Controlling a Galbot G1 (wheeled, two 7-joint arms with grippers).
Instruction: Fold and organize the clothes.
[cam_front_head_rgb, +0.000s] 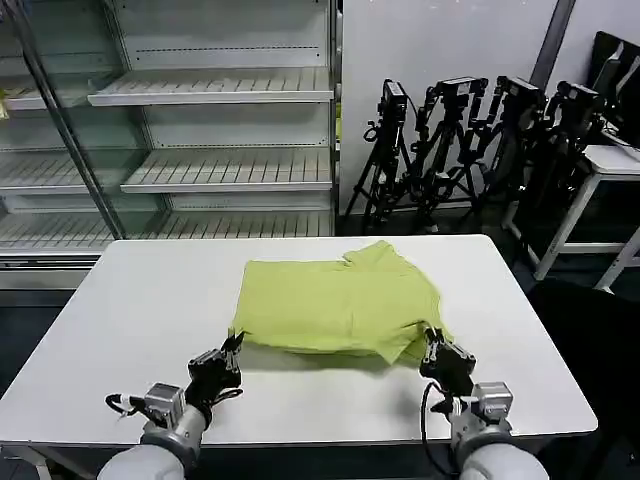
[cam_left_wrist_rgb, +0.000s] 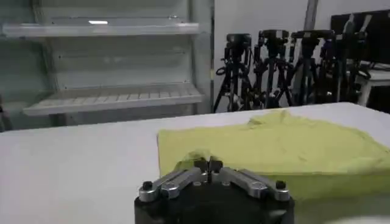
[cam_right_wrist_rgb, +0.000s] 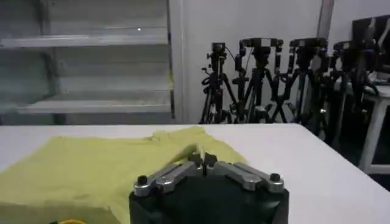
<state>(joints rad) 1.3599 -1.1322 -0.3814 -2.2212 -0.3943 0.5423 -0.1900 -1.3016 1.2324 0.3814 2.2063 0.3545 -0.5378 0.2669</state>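
Note:
The clothes are one lime yellow-green T-shirt (cam_front_head_rgb: 340, 305) lying partly folded on the white table (cam_front_head_rgb: 130, 310), a loose flap bunched at its far side. My left gripper (cam_front_head_rgb: 236, 345) is raised above the table at the shirt's near left corner, shut with a pinch of fabric puckered at its tips (cam_left_wrist_rgb: 208, 163). At the near right corner my right gripper (cam_front_head_rgb: 432, 346) is shut too, a thin strip of the shirt's edge caught between its fingertips (cam_right_wrist_rgb: 205, 161). In both wrist views the shirt (cam_left_wrist_rgb: 286, 146) (cam_right_wrist_rgb: 91, 164) spreads away from the jaws. No printed graphic shows on the upward side.
Empty metal shelves (cam_front_head_rgb: 215, 90) stand behind the table on the left. A row of black tripods with cameras (cam_front_head_rgb: 470, 140) stands at the back right, beside a white side table (cam_front_head_rgb: 605, 165). Bare tabletop lies left and right of the shirt.

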